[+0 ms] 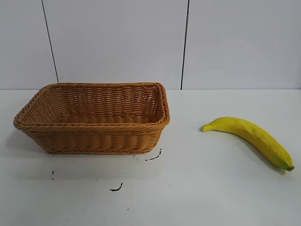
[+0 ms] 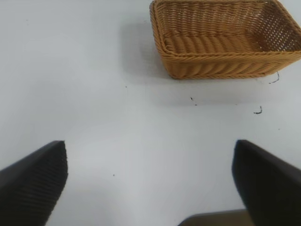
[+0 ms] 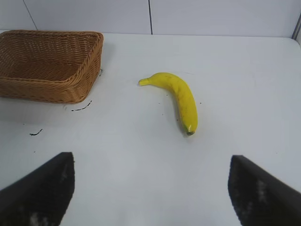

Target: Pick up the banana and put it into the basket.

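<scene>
The right gripper point(image 3: 150, 188) hangs open above the white table point(image 1: 197, 188), well short of the banana point(image 1: 251, 139), which lies at the exterior view's right. The left gripper point(image 2: 150, 183), also open, holds nothing. The basket point(image 1: 94, 136) sits at center-left, well apart from the banana.
</scene>
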You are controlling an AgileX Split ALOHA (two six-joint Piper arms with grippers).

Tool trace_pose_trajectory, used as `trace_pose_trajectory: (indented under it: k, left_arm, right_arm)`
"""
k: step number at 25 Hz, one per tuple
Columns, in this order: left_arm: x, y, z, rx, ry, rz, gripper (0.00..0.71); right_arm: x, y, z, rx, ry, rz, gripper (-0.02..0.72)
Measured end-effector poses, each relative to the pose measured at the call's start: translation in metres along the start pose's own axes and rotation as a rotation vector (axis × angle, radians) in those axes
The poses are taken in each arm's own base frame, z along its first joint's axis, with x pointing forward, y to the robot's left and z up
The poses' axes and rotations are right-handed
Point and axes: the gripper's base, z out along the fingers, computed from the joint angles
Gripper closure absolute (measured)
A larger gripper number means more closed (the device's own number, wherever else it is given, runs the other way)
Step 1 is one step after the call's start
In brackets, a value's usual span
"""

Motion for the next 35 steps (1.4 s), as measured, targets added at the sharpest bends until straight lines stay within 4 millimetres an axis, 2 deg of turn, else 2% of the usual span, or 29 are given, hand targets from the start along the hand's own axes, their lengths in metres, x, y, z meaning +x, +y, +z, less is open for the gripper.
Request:
trace_pose_trajectory:
  k: [13, 17, 23, 29, 35]
  left_arm:
    - [0.0, 0.0, 0.0, 0.0, 0.0, 0.0, 0.02]
    - [0.0, 0.0, 0.0, 0.0, 0.0, 0.0, 0.02]
    - [0.0, 0.0, 0.0, 0.001, 0.0, 0.0, 0.02]
    - [0.0, 0.0, 0.0, 0.001, 0.0, 0.0, 0.02]
    - [0.0, 0.0, 0.0, 0.001, 0.0, 0.0, 0.02]
  right_arm:
    - [0.0, 0.0, 0.001, 0.0, 0.005, 0.0, 0.088]
    - [-0.012, -0.001, 0.01, -0.005, 0.112, 0.011, 0.088]
    - [-0.055, -0.007, 0.045, -0.015, 0.357, 0.039, 0.088]
    - [-0.093, -0.014, 0.097, -0.032, 0.613, 0.057, 0.088]
    - [-0.12, -0.022, 0.154, -0.092, 0.779, -0.053, 0.088]
